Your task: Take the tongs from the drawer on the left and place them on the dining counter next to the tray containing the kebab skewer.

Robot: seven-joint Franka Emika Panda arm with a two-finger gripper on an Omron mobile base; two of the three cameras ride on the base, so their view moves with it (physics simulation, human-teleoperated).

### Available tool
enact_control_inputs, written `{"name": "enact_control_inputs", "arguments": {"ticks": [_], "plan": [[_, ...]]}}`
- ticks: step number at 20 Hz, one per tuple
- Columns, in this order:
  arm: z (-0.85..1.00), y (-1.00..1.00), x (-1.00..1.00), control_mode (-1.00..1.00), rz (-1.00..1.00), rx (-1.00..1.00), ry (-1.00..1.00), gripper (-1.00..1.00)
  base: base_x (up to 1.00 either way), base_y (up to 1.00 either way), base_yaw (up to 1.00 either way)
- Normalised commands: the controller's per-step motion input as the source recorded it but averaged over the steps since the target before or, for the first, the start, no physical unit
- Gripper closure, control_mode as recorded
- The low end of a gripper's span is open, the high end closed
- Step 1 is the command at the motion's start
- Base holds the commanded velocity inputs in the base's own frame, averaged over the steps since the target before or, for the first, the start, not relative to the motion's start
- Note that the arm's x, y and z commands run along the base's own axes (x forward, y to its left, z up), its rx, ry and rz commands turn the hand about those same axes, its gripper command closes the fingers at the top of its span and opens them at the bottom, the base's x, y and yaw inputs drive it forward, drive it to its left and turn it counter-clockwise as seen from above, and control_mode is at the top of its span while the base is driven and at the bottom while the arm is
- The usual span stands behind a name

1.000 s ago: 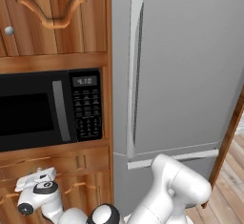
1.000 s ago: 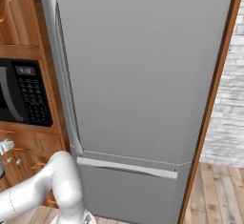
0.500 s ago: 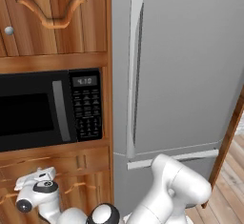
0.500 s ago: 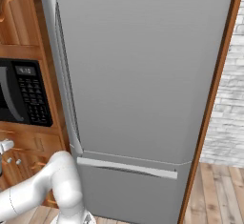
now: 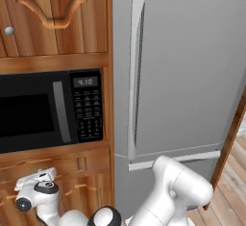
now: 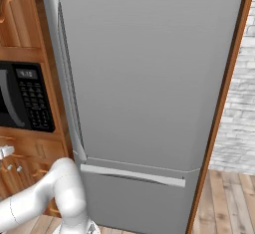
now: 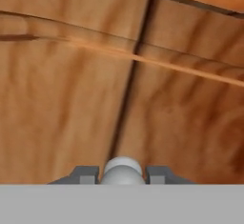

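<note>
My gripper (image 7: 123,173) is shut on a small round silver knob (image 7: 123,169), and a grey fingertip (image 7: 86,174) presses on each side of it. The knob sits on the warm-brown wooden front of the drawer (image 7: 62,104), which is closed. In the left base view my white hand (image 5: 37,187) is low at the left, against the woodwork under the microwave (image 5: 48,109). The tongs are hidden. The dining counter and the tray are out of view.
A tall grey fridge (image 5: 187,66) with a long vertical handle (image 5: 134,71) stands right of the wooden cabinet column (image 5: 53,23). Arched-trim cabinet doors with two small knobs (image 6: 14,168) lie under the drawer. Wood floor and a pale brick wall (image 6: 239,113) are at the right.
The jaws have closed from wide onto the knob. The hand has hardly shifted, and the base views are unchanged.
</note>
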Motion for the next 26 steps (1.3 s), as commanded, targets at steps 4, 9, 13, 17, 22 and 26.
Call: {"name": "enact_control_inputs", "arguments": {"ticks": [4, 9, 13, 17, 22, 26], "plan": [[-0.17, -0.13, -0.81, -1.00, 0.00, 0.00, 0.00, 1.00, 0.00, 0.00, 0.00], [-0.27, -0.36, -1.00, -1.00, 0.00, 0.00, 0.00, 1.00, 0.00, 0.00, 0.00], [-0.33, -0.55, -1.00, -1.00, 0.00, 0.00, 0.00, 1.00, 0.00, 0.00, 0.00], [-0.37, -0.61, -1.00, -1.00, 0.00, 0.00, 0.00, 1.00, 0.00, 0.00, 0.00], [-0.41, -0.66, -1.00, -1.00, 0.00, 0.00, 0.00, 1.00, 0.00, 0.00, 0.00], [-0.40, -0.69, -1.00, -1.00, 0.00, 0.00, 0.00, 1.00, 0.00, 0.00, 0.00]]}}
